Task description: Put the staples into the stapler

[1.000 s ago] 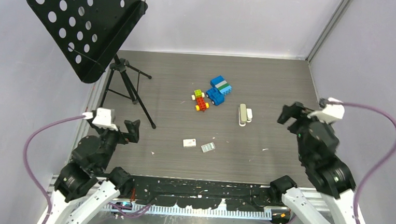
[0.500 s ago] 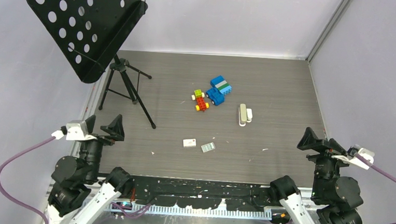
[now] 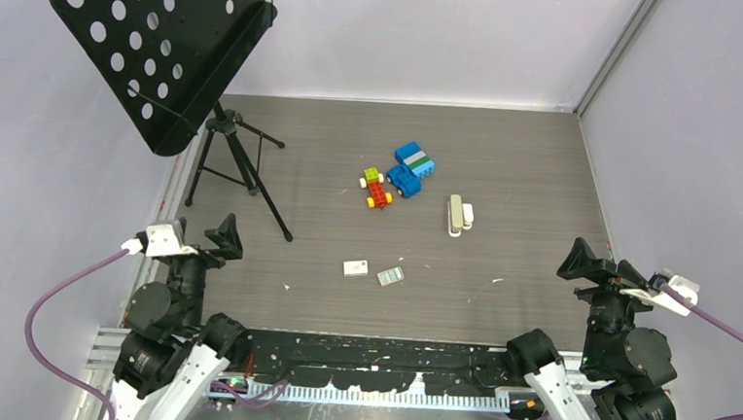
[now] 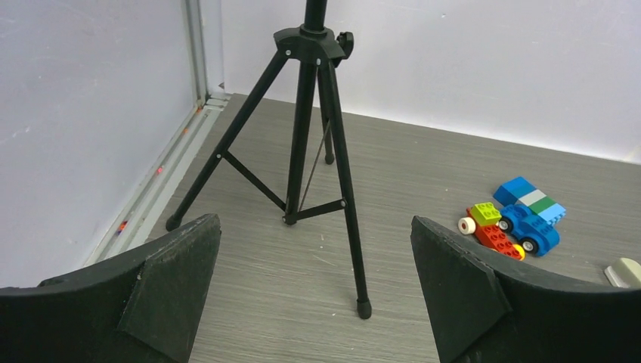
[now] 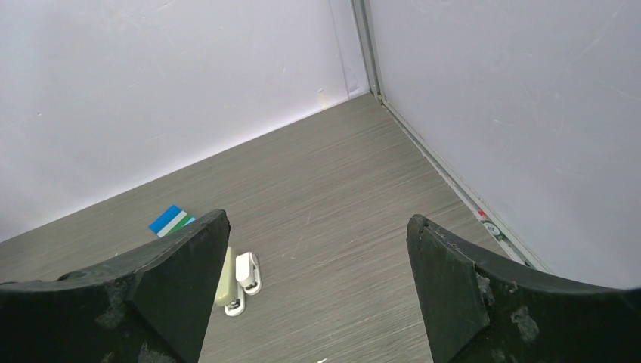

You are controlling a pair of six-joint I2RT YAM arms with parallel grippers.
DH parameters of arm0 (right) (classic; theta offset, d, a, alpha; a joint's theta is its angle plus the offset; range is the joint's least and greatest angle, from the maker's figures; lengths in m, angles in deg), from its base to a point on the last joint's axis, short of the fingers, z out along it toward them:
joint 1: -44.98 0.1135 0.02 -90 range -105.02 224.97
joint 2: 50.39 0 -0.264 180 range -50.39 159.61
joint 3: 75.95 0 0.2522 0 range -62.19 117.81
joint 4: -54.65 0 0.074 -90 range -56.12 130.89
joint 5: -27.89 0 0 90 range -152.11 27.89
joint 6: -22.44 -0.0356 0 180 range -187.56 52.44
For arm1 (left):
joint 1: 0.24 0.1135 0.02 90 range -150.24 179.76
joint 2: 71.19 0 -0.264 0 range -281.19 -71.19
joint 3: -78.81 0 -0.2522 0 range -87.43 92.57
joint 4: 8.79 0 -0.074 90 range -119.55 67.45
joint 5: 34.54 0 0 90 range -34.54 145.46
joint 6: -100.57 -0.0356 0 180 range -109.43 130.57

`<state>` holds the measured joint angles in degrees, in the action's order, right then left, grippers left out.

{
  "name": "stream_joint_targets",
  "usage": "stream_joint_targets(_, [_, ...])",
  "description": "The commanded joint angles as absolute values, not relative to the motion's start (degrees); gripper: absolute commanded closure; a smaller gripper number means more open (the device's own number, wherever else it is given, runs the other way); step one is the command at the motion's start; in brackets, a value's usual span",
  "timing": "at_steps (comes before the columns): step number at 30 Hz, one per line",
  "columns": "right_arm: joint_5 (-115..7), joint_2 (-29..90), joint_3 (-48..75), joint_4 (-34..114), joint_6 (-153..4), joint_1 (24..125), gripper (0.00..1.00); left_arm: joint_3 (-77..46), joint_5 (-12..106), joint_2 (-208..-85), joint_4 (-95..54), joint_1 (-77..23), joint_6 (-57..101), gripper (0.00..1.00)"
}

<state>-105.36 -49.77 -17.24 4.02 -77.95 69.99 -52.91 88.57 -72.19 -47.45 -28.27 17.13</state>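
Left claw [image 3: 202, 235] hovering high at the near left edge of the table [image 3: 526, 161], fingers spread wide apart, right claw [image 3: 600, 270] hovering likewise at the near right, staples [image 3: 390, 276] lying flat between them, just beside a small whitish box [image 3: 355, 267], stapler [image 3: 456, 215] lying farther back, towards the right.

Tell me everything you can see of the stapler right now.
The stapler is small and elongated, with a white body and grey-beige top, plastic-looking. It lies flat on the grey table right of centre, lengthwise near to far. A small white claw-shaped piece lies against its right side. The left gripper and right gripper are far from it. Open or closed cannot be told.
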Motion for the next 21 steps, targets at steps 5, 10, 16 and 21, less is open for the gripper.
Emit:
stream_joint_targets(5, [-108.4, -50.0, -16.7, 6.3, -77.0, 69.9, 0.09, -55.2, 82.4, -71.9, -41.6, -20.1, 16.7, 0.00])
stream_joint_targets(10, [-109.2, -50.1, -16.7, 6.0, -77.4, 70.0, 0.08, -54.9, 81.7, -71.9, -42.4, -19.5, 16.7, 0.00])
stream_joint_targets(16, [-109.9, -50.1, -16.5, 5.7, -77.6, 69.9, 0.08, -55.1, 81.8, -71.9, -42.6, -19.5, 16.6, 0.00])
stream_joint_targets(21, [-110.3, -50.1, -16.2, 5.5, -78.0, 69.9, 0.08, -55.0, 81.9, -71.9, -42.9, -19.5, 16.5, 0.00])
